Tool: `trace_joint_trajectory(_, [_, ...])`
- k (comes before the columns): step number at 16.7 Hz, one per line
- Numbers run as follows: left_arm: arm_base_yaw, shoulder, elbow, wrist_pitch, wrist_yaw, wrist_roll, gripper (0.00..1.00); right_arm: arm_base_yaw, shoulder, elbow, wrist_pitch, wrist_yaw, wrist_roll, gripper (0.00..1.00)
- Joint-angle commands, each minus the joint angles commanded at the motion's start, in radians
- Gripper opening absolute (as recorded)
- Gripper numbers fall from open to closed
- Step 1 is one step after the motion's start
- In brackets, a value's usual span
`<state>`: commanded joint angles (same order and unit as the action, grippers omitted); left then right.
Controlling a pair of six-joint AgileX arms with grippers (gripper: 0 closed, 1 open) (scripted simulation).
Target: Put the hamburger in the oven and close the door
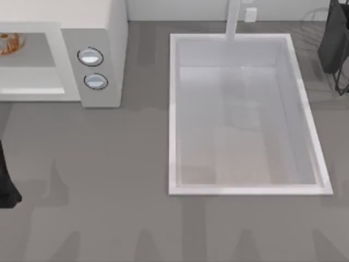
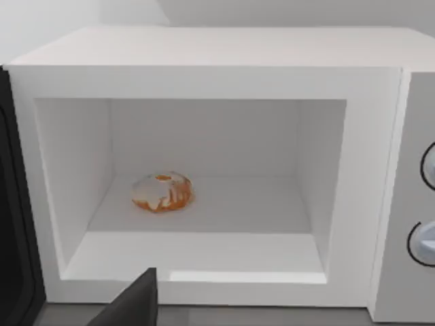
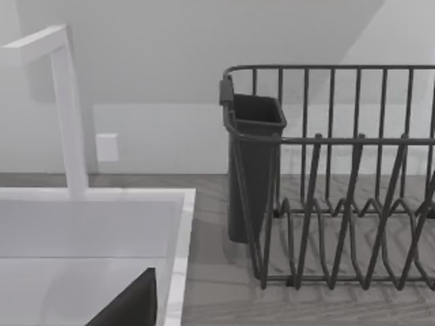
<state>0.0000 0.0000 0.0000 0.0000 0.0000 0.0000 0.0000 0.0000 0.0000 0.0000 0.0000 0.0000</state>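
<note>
The left arm (image 1: 5,188) sits at the tabletop's (image 1: 109,164) left edge, with the left gripper (image 2: 132,305) in front of the oven's (image 2: 204,47) mouth. I cannot tell whether that gripper is apart or together. Off to its side the door (image 2: 13,204) stands swung out, leaving the cavity uncovered. Straight ahead of the gripper and well apart from it, the hamburger (image 2: 163,192) lies on the cavity floor, toward the back. Two knobs (image 1: 90,57) sit on the panel beyond. The right gripper (image 3: 129,305) hangs by the sink's (image 3: 180,244) rim, the faucet (image 3: 68,115) ahead on one side and the dish rack (image 3: 340,204) ahead on the other. Its state cannot be told either.
</note>
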Motion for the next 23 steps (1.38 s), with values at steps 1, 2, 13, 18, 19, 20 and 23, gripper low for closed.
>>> trace_joint_trajectory(1, [0.0,0.0,0.0,0.0,0.0,0.0,1.0,0.0,0.0,0.0,0.0,0.0,0.0,1.0])
trace_joint_trajectory(2, [0.0,0.0,0.0,0.0,0.0,0.0,1.0,0.0,0.0,0.0,0.0,0.0,0.0,1.0])
trace_joint_trajectory(13, [0.0,0.0,0.0,0.0,0.0,0.0,0.25,0.0,0.0,0.0,0.0,0.0,0.0,1.0])
trace_joint_trajectory(18, [0.0,0.0,0.0,0.0,0.0,0.0,0.0,0.0,0.0,0.0,0.0,0.0,0.0,1.0])
trace_joint_trajectory(19, [0.0,0.0,0.0,0.0,0.0,0.0,0.0,0.0,0.0,0.0,0.0,0.0,0.0,1.0])
trace_joint_trajectory(20, [0.0,0.0,0.0,0.0,0.0,0.0,0.0,0.0,0.0,0.0,0.0,0.0,0.0,1.0])
trace_joint_trajectory(23, [0.0,0.0,0.0,0.0,0.0,0.0,0.0,0.0,0.0,0.0,0.0,0.0,0.0,1.0])
